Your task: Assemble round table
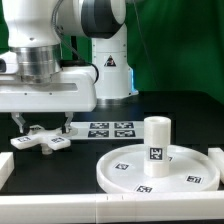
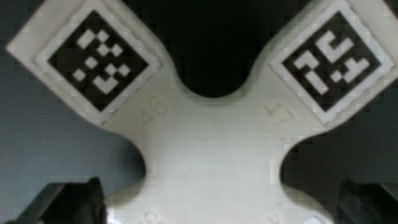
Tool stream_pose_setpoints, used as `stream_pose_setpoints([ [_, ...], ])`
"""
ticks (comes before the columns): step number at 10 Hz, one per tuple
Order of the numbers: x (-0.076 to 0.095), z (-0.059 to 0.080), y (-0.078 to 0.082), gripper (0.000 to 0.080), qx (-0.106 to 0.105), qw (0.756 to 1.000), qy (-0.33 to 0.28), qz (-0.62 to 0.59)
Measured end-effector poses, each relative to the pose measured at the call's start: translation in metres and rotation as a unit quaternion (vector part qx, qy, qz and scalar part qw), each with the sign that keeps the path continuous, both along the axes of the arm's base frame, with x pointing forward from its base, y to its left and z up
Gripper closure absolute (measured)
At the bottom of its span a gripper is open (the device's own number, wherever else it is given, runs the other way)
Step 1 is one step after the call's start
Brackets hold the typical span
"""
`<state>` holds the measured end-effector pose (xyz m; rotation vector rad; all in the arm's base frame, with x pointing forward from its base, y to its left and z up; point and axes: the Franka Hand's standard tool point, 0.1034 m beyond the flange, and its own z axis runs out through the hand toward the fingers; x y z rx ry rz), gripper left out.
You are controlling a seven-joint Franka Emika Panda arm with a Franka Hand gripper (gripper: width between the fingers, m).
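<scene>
The white cross-shaped foot (image 1: 40,141) stands on its short stem on the black table at the exterior view's left, with tags on its arms. My gripper (image 1: 41,128) hangs right over it, open, one finger on each side of the foot. In the wrist view the foot (image 2: 214,130) fills the picture. My gripper (image 2: 217,210) straddles its narrow waist, and the dark fingers (image 2: 71,205) stand a little apart from its edges. The large rimmed round disc (image 1: 125,178) lies at the exterior view's right. The short thick cylinder leg (image 1: 157,140) stands upright on it.
The marker board (image 1: 112,128) lies flat at the back, between the foot and the disc. White rails (image 1: 60,208) border the table at the front and at both sides. The arm's white base (image 1: 108,60) stands behind the marker board.
</scene>
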<state>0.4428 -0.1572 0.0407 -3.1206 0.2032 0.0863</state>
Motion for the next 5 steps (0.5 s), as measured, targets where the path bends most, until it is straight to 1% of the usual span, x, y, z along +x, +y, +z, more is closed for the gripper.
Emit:
stream_pose_setpoints([
  [5,-0.0032,-0.005,-0.0001,0.015,0.0,1.0,0.005,0.006],
])
